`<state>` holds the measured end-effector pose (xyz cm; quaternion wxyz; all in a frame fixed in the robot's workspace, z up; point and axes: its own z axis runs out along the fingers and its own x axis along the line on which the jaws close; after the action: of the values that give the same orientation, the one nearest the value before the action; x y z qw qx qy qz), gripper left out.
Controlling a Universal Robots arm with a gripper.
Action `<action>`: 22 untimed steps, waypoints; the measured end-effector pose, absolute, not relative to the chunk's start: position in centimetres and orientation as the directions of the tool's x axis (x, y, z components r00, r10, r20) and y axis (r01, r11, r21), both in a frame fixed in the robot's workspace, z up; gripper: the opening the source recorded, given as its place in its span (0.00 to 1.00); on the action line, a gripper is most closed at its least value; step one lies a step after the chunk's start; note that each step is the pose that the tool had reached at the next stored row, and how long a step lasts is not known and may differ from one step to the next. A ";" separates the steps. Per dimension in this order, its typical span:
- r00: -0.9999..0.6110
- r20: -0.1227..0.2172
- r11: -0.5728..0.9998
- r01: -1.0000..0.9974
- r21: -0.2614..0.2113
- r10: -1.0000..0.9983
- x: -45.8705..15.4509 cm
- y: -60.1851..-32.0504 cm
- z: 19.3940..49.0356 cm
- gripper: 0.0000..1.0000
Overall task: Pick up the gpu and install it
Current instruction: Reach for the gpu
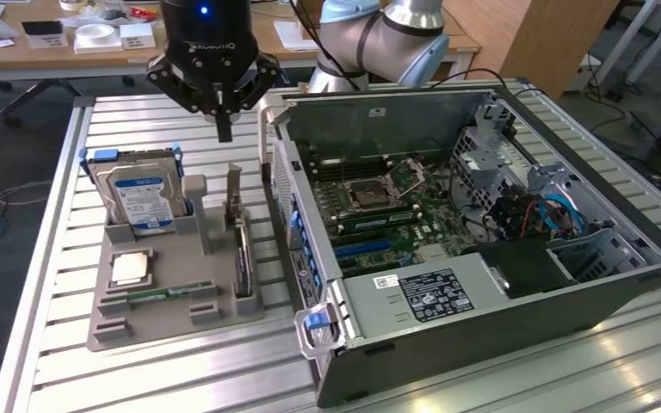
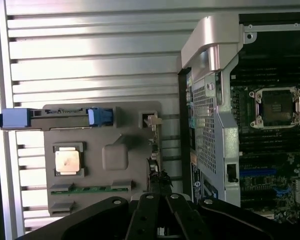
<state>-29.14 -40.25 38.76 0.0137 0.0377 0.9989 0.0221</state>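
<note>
Closest to the exterior camera sat the open computer case (image 1: pixel 515 310), lying on its side on the slatted metal worktop (image 1: pixel 113 120) with its motherboard (image 1: pixel 388 206) exposed. Just beside it, toward the exterior view's left, lay a grey parts tray (image 1: pixel 169 327). The gpu (image 1: pixel 238 237) stood on edge in a slot along the tray side nearest the case, its silvery bracket pointing upward at the far end. In the same tray a hard drive (image 1: pixel 141 198) with a blue-white label stood upright, a CPU (image 1: pixel 132 268) lay flat, and a slim green memory stick (image 1: pixel 164 294) lay in its groove.

The gripper (image 1: pixel 225 133) hung over the bracket end of the gpu, clear of it (a visible gap separated them). Its fingers were drawn together and gripped nothing. From the wrist view, the gripper (image 2: pixel 159 200) was lined up over the card's thin edge (image 2: pixel 155 160).
</note>
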 end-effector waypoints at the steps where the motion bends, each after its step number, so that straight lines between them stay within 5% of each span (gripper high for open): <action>1: -0.997 -0.026 0.996 0.075 0.045 0.076 -29.2 -40.5 38.8 0.11; 22: -0.997 -0.026 0.996 0.075 0.045 0.076 -29.6 -45.0 38.6 0.11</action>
<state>-29.56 -45.00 38.61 0.0138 0.0377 0.9989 0.0222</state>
